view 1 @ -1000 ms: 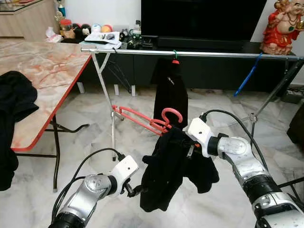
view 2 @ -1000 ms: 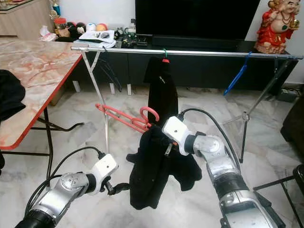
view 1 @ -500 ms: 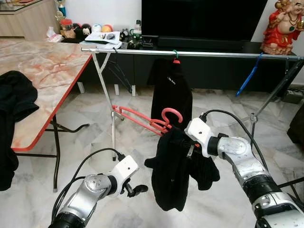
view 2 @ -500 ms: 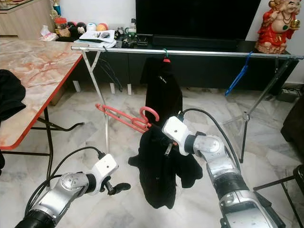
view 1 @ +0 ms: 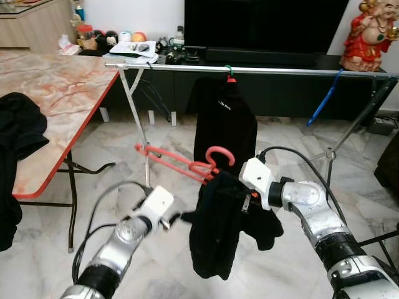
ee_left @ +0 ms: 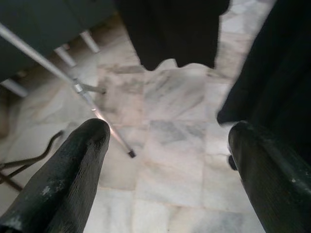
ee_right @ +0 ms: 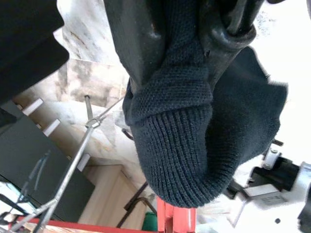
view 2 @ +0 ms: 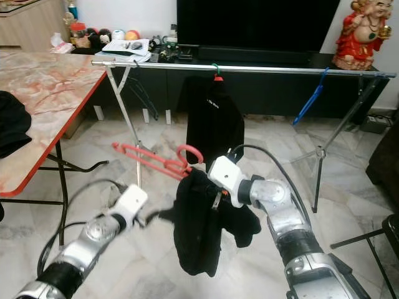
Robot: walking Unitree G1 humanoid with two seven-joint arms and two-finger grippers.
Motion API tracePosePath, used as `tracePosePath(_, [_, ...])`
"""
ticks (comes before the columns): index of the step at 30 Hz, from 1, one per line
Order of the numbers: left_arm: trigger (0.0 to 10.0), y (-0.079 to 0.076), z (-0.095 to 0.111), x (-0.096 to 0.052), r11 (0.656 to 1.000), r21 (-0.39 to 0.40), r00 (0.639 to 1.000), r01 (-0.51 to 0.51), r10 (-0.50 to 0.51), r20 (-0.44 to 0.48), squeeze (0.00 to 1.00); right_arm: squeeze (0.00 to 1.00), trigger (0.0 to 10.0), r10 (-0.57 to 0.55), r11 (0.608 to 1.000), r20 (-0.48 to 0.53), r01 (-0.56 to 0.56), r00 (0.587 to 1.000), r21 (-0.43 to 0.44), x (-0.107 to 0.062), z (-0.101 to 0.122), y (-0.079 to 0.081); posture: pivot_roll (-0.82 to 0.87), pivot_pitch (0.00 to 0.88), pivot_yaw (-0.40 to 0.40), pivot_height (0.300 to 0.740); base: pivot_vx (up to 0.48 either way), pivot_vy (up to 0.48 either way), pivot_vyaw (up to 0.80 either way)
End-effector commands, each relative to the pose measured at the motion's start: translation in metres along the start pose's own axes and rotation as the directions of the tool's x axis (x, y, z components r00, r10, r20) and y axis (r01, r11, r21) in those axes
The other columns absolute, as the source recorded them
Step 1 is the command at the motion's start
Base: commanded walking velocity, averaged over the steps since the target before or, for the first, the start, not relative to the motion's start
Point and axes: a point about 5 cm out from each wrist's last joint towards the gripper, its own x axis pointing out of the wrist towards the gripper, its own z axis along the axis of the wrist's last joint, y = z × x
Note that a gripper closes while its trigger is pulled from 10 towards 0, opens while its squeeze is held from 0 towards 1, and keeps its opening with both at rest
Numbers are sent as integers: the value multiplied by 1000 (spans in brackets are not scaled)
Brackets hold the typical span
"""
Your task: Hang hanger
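Here, a black garment (view 1: 215, 230) on a red hanger (view 1: 187, 163) is gripped by the closed right gripper (view 1: 240, 190), below the rail (view 1: 280, 71) of the drying rack. The left gripper (ee_left: 170, 145) is spread wide beside it, holding nothing.

a home living room: big television (view 1: 265, 25), marble table (view 1: 53, 93), clothes rail (view 1: 280, 71) on tiled floor (view 1: 168, 134).

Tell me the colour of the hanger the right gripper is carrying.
The hanger is red, seen best in the left eye view, under a black garment.
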Motion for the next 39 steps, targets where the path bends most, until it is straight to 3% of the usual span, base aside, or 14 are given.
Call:
tracePosePath(1, [10000, -5, -17, -4, 999, -47, 999, -10, 8, -43, 0, 0, 10000, -66, 997, 15, 65, 998, 36, -5, -5, -4, -26, 77, -27, 740, 0, 0, 0])
tracePosePath(5, [10000, -6, -22, -5, 996, -79, 999, -26, 22, -48, 0, 0, 10000, -99, 992, 11, 98, 995, 74, -8, -11, -3, -23, 78, -24, 740, 0, 0, 0])
tracePosePath(10, [10000, -6, -27, -3, 991, -109, 996, -74, 69, -51, 0, 0, 10000, -65, 994, 34, 61, 997, 95, -11, -14, 4, -27, 77, -21, 740, 0, 0, 0])
tracePosePath(13, [10000, -19, -17, 0, 981, -187, 999, 43, -41, 12, 0, 0, 10000, -49, 995, 46, 45, 998, 92, -10, -11, 4, -30, 73, -19, 740, 0, 0, 0])
tracePosePath(14, [10000, -29, -9, 2, 970, -203, 991, 132, -121, 65, 0, 0, 10000, -26, 996, 62, 21, 998, 87, -8, -8, 6, -30, 73, -19, 740, 0, 0, 0])
tracePosePath(21, [10000, -47, 8, 4, 934, -223, 955, 280, -247, 165, 0, 0, 10000, 42, 997, 106, -49, 994, 67, -1, 0, 13, -29, 59, -17, 740, 0, 0, 0])
tracePosePath(24, [10000, -53, 14, 3, 914, -200, 929, 352, -314, 199, 0, 0, 10000, 34, 998, 104, -40, 994, 55, 1, 4, 10, -28, 58, -20, 740, 0, 0, 0])
tracePosePath(26, [10000, -60, 21, 0, 882, -138, 882, 450, -415, 225, 0, 0, 10000, 18, 999, 106, -22, 994, 37, 4, 12, 4, -25, 59, -24, 740, 0, 0, 0])
tracePosePath(29, [10000, -66, 26, -3, 853, -66, 841, 517, -493, 221, 0, 0, 10000, -1, 1000, 124, -1, 992, 15, 11, 24, -2, -22, 60, -27, 740, 0, 0, 0])
tracePosePath(33, [10000, -73, 29, -6, 833, 11, 816, 554, -545, 194, 0, 0, 10000, -25, 1000, 136, 25, 990, 2, 17, 34, -6, -20, 61, -30, 740, 0, 0, 0])
tracePosePath(34, [10000, -74, 31, -6, 833, 55, 816, 550, -550, 180, 0, 0, 10000, -43, 999, 143, 43, 989, -1, 21, 40, -9, -19, 62, -32, 740, 0, 0, 0])
tracePosePath(36, [10000, -74, 32, -6, 839, 67, 822, 539, -542, 177, 0, 0, 10000, -48, 999, 147, 48, 988, -1, 22, 42, -9, -19, 62, -32, 740, 0, 0, 0])
tracePosePath(39, [10000, -70, 33, 0, 884, 88, 877, 458, -466, 114, 0, 0, 10000, -52, 999, 168, 52, 984, 0, 28, 50, -10, -19, 63, -33, 740, 0, 0, 0])
